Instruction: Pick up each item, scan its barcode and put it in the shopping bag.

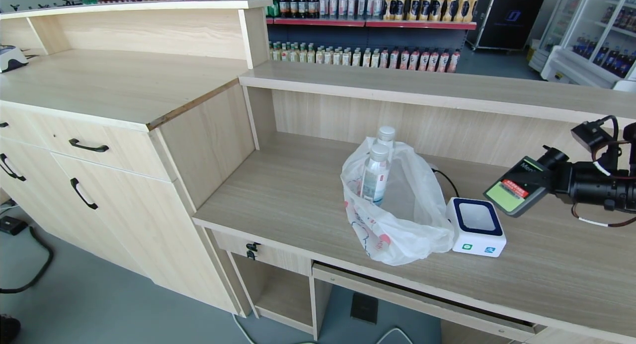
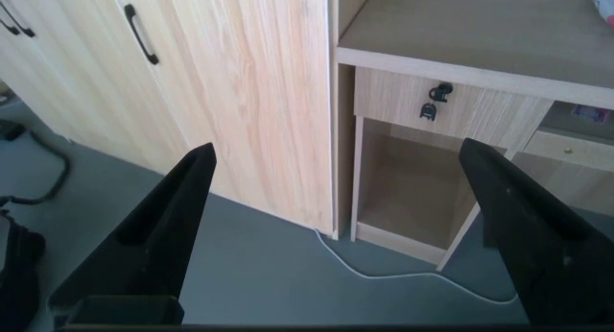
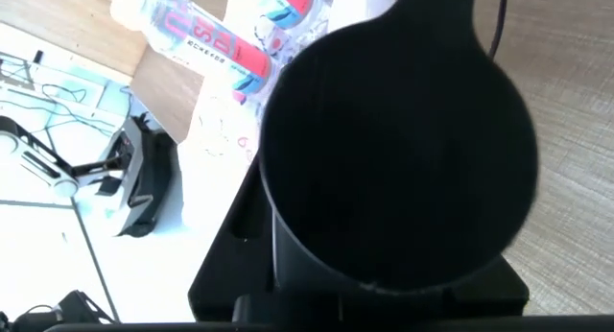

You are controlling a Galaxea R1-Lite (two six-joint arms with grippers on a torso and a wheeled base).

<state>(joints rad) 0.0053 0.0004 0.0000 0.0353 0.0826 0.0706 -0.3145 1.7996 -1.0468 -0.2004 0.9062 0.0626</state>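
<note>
Right, right hand (image 1: pixel 546 174) clenched on the dark item (image 1: pixel 513 192), 2 o'clock of the scanner (image 1: pixel 476 223); we'd turn its barcode squarely to the window; shopping bag (image 1: pixel 412 219) sits at 9 o'clock; left hand (image 2: pixel 336 178) released

Pale wood-grain counter (image 1: pixel 298 195) with black drawer handles (image 1: pixel 88 146). Translucent white shopping bag (image 1: pixel 397 229) printed in pink and red. Clear bottles (image 1: pixel 375 177) with white caps. White scanner (image 1: pixel 477 227) with a dark blue frame. Dark container (image 1: pixel 514 189) with a light green panel and red stripe.
</note>
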